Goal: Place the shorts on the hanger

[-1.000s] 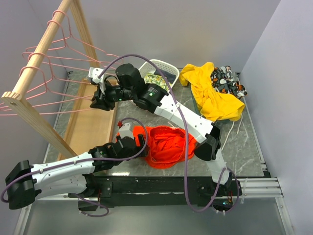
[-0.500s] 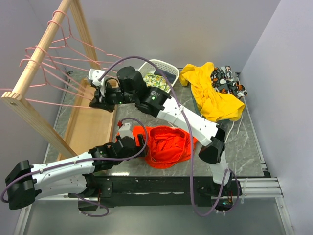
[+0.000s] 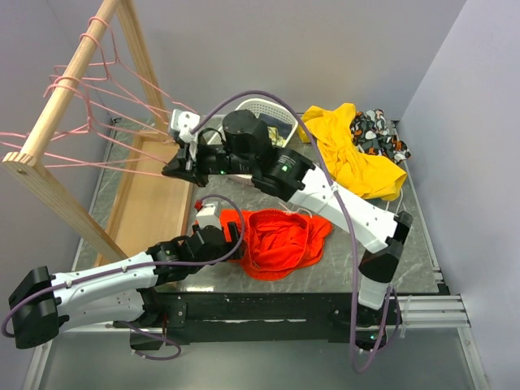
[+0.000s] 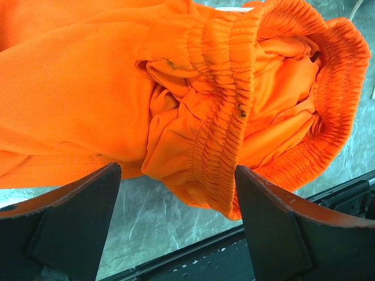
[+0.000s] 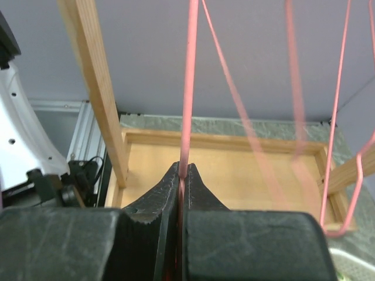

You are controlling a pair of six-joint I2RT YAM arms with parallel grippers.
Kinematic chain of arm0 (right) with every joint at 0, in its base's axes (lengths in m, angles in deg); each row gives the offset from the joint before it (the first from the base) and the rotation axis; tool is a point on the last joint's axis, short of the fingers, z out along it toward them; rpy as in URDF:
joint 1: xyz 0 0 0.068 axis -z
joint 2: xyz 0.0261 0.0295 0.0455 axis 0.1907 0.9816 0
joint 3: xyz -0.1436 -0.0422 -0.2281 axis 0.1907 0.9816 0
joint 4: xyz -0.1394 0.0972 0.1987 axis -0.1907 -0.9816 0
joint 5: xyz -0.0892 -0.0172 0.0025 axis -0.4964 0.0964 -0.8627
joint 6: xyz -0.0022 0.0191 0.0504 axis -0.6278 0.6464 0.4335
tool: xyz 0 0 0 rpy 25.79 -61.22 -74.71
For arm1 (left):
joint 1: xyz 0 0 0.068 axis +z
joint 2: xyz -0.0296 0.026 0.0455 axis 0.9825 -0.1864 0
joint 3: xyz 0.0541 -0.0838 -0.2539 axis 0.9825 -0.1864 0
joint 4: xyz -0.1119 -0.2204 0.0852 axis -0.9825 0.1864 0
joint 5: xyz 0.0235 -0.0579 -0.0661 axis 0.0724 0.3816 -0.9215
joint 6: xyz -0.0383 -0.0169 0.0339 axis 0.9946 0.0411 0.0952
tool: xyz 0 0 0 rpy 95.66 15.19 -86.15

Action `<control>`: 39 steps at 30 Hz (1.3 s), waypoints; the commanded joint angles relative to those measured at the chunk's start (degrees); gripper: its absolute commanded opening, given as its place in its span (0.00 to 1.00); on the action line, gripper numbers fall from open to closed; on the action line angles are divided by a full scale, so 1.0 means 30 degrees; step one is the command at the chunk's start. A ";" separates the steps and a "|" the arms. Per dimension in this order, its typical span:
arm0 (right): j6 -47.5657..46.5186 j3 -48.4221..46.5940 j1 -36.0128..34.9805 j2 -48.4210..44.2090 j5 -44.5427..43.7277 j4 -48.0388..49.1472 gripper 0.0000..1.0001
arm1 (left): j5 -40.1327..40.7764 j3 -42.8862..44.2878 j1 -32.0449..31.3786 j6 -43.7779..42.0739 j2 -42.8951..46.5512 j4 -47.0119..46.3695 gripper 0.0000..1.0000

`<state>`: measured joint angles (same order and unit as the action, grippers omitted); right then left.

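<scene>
The bright orange-red shorts (image 3: pixel 280 244) lie bunched on the grey table, with the gathered waistband (image 4: pixel 225 105) facing my left wrist view. My left gripper (image 3: pixel 236 236) sits at their left edge. It is open, its fingers wide apart on either side of a waistband fold (image 4: pixel 177 170), touching nothing. My right gripper (image 3: pixel 172 169) reaches over the wooden tray beside the rack. It is shut on a thin pink wire of the hanger (image 5: pixel 188 88), which runs straight up from the pinched fingertips (image 5: pixel 184 167). That hanger (image 3: pixel 134 145) stretches back toward the rail.
The wooden rack's rail (image 3: pixel 69 77) carries several more pink hangers at the left, above its wooden tray base (image 3: pixel 150 207). A white basket (image 3: pixel 272 114), a yellow garment (image 3: pixel 353 158) and a patterned cloth (image 3: pixel 378 134) lie at the back right.
My right gripper closed on the hanger wire and has drawn it to the right, away from the rack; the other hangers have swung. The left arm and the shorts have not moved.
</scene>
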<state>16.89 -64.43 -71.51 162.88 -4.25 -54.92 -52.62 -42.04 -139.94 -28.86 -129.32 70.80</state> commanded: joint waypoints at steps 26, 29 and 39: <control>0.4415 1.3327 -0.0074 -1.6723 -0.6184 -0.1094 0.00 | 0.0557 0.0995 0.0395 0.0399 -0.0497 -0.1062 0.81; 0.6491 1.4409 -0.0103 -1.8716 -0.8381 -0.2440 0.00 | 0.0850 0.0965 0.0482 0.0517 -0.0468 -0.1120 0.79; 1.2646 1.6023 -0.0103 -2.2796 -1.7816 -0.8654 0.00 | -0.0848 0.2223 0.0454 -0.1035 -0.1518 -0.2409 0.74</control>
<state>44.76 -18.18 -71.51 95.67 -44.57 -72.41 -52.62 -39.74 -138.67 -29.34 -131.84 67.88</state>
